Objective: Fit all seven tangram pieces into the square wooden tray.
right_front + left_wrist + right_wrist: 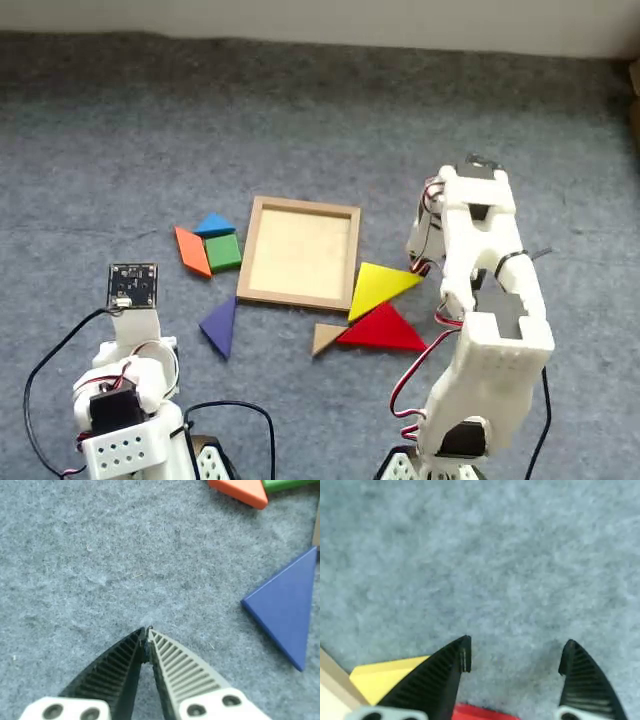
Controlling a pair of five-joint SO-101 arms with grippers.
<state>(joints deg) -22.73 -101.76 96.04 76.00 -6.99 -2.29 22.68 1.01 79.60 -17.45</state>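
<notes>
— Grey felt worktop (320,120): stock?
— Tray (248,248), wooden, square, centre, bare inside. Just off its left side, clustered: orange piece (192,250), blue triangle (214,224), green square (223,252). Near its front-left corner: navy triangle (221,323). By the front-right corner: yellow triangle (378,287), red triangle (383,328), tan triangle (324,337), all outside.
— Tools?
— Left tool (146,630): closed, holding nothing, over felt near the navy triangle. Right tool (517,647): open, holding nothing, over felt beside yellow and red.

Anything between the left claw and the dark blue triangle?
Bare grey carpet lies between the left claw and the dark blue triangle, per the left wrist view.
</notes>
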